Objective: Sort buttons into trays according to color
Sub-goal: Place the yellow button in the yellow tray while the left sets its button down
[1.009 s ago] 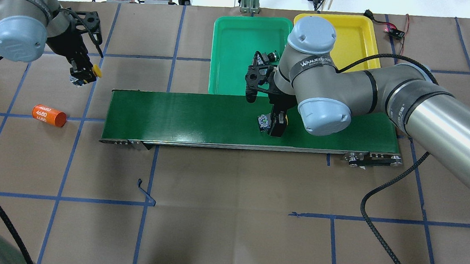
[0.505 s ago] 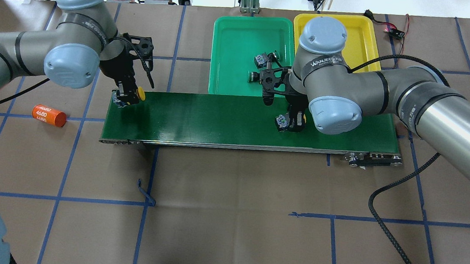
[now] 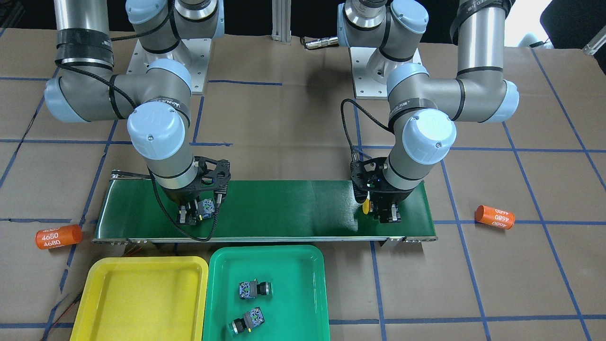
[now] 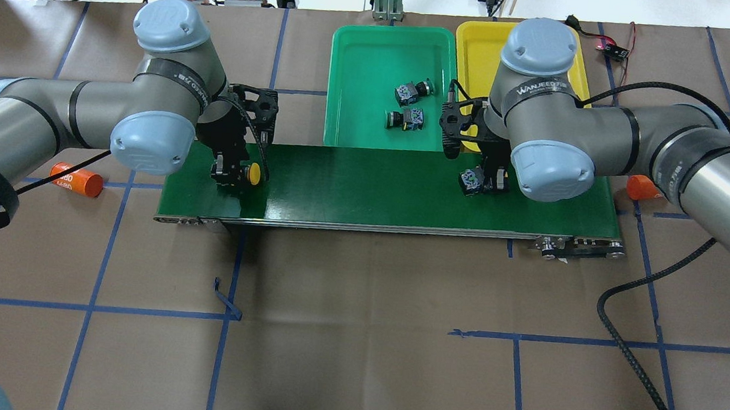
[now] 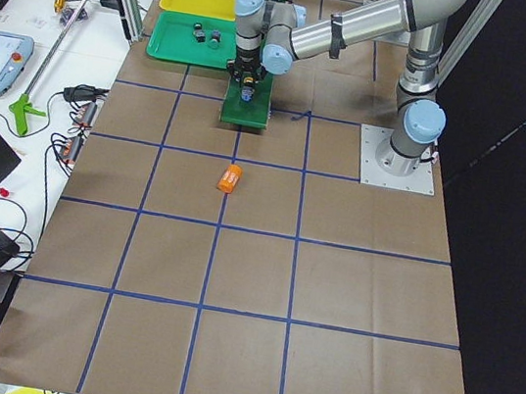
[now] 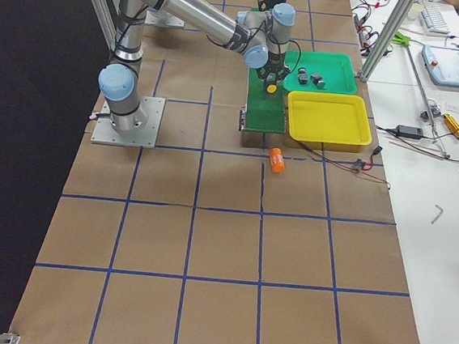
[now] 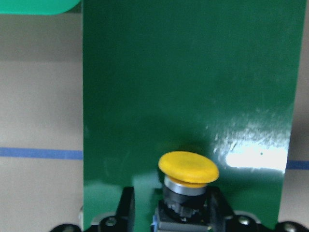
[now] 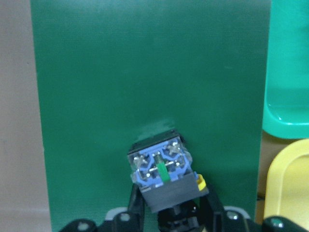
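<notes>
My left gripper (image 4: 233,172) is letting go of a yellow button (image 4: 252,173) at the left end of the belt; the left wrist view shows its yellow cap (image 7: 188,168) between the fingers. My right gripper (image 4: 489,179) is shut on a second button (image 4: 472,178) over the belt's right part. Its blue terminal block (image 8: 161,166) faces up and a sliver of yellow cap shows. Two green buttons (image 4: 410,92) (image 4: 409,119) lie in the green tray (image 4: 366,58). The yellow tray (image 3: 142,293) holds nothing.
The long dark-green conveyor belt (image 4: 366,188) runs across the table in front of both trays. One orange cylinder (image 4: 76,179) lies off its left end, another (image 4: 641,187) off its right end, partly behind the right arm. A black cable (image 4: 621,323) loops at front right.
My left arm swung right, carrying the yellow button from the bare table to over the belt's left end. My right arm moved right along the belt with its button.
</notes>
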`<state>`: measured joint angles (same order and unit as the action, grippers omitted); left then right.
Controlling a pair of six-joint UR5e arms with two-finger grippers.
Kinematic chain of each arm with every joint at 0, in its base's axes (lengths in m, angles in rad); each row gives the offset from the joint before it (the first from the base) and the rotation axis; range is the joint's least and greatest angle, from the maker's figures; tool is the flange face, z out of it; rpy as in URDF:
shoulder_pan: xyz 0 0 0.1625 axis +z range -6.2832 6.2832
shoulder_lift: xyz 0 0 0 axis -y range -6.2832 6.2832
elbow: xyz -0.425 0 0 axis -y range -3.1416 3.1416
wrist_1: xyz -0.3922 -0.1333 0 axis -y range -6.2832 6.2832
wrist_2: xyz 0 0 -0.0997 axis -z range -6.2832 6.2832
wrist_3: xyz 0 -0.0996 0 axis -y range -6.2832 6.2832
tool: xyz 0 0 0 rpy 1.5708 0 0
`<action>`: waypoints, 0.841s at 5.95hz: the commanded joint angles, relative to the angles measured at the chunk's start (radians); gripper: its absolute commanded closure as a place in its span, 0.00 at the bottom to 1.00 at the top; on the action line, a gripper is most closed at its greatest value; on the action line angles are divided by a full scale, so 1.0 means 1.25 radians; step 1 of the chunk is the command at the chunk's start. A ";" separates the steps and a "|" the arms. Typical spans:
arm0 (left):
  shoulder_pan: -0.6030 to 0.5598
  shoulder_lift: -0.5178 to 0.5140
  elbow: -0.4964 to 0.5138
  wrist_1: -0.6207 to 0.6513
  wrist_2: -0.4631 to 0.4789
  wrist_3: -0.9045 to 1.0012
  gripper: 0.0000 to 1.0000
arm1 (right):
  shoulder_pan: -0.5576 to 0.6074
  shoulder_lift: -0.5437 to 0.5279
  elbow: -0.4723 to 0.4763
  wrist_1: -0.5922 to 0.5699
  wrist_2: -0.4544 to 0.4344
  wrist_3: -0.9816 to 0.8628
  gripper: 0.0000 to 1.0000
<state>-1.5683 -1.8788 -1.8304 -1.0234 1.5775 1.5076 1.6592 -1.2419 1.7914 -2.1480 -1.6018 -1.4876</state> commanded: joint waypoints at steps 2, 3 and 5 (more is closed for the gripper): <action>0.187 0.006 0.017 -0.007 0.043 0.098 0.01 | -0.077 -0.042 -0.055 0.024 0.001 -0.049 0.90; 0.233 0.016 0.025 -0.012 0.051 0.152 0.01 | -0.077 0.006 -0.134 0.018 0.003 -0.047 0.90; 0.352 -0.027 0.033 0.002 0.050 0.389 0.01 | -0.089 0.144 -0.267 0.014 0.015 -0.020 0.90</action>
<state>-1.1965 -1.8887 -1.7918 -1.0319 1.6395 1.8501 1.5575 -1.1414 1.5344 -2.1277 -1.5934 -1.5292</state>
